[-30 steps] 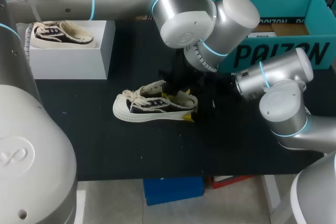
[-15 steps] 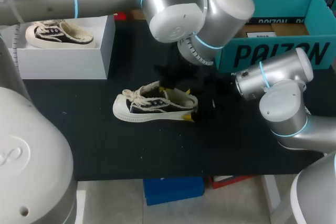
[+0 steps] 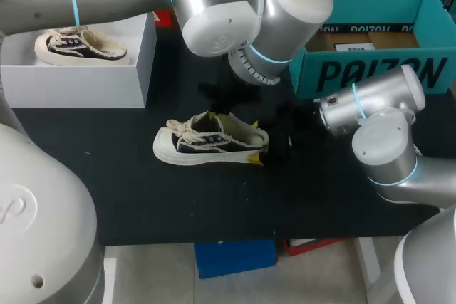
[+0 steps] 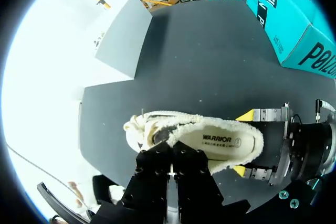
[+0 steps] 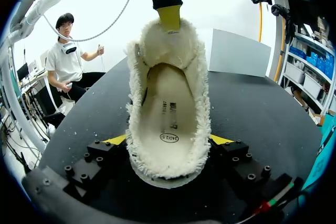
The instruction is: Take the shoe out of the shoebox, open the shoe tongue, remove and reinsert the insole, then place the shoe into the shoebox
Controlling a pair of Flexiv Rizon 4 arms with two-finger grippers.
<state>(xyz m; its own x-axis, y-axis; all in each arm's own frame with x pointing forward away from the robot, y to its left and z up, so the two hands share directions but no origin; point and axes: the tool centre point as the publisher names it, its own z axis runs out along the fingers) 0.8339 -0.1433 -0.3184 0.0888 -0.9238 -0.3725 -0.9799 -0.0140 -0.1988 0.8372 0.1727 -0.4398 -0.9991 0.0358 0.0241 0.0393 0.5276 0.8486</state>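
Note:
The fleece-lined canvas shoe [image 3: 203,146] lies on its sole on the black table [image 3: 142,197], toe to the left. My right gripper [image 3: 261,144] is shut on its heel; in the right wrist view its yellow fingertips [image 5: 116,139] press both sides of the shoe [image 5: 168,114]. My left gripper [image 4: 170,169] hangs over the shoe [image 4: 215,140] with its fingers shut together. Seen from the right wrist, the left gripper [image 5: 169,15] rests its yellow tip against the raised tongue's fleece edge. The insole lies inside the shoe. The teal shoebox [image 3: 370,76] stands open at the back right.
A white box [image 3: 100,80] at the back left carries a second shoe [image 3: 82,44]. My left arm's large joints [image 3: 242,16] hang above the table's middle back. The white box [image 4: 123,40] and the teal shoebox [image 4: 294,30] stand well ahead of the left gripper.
My left arm has risen over the shoe, and its shut tip has moved up at the tongue. The right arm and the shoe's heel have stayed put.

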